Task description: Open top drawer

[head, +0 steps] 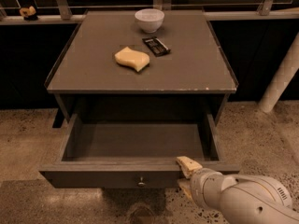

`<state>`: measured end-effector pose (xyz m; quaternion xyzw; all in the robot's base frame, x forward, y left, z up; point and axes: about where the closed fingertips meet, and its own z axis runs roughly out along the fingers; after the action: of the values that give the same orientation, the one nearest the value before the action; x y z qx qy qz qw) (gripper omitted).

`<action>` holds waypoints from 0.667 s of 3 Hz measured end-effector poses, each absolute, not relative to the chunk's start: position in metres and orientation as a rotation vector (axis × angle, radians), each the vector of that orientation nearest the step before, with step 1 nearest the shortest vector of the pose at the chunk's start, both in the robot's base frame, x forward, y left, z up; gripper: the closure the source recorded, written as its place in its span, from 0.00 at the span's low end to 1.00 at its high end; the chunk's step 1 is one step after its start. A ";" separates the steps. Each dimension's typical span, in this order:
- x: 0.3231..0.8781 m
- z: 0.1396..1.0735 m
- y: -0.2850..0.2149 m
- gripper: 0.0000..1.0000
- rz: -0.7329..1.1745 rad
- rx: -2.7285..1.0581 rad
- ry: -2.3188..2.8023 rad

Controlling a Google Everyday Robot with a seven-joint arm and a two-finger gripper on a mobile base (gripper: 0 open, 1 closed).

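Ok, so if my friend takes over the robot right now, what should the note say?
Gripper: at the front edge of the top drawer, just right of its knob.
Top drawer: pulled far out of the cabinet, its floor in plain view.
Done: the opening, by the look of it.
Left: probably only backing the gripper away from the drawer front.
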<state>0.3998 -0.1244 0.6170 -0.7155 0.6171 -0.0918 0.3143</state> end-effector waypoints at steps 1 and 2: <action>0.400 0.617 -0.124 1.00 -0.242 -1.886 1.627; 0.400 0.617 -0.124 0.81 -0.242 -1.886 1.627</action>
<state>0.3998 -0.1244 0.6170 -0.7155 0.6171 -0.0918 0.3143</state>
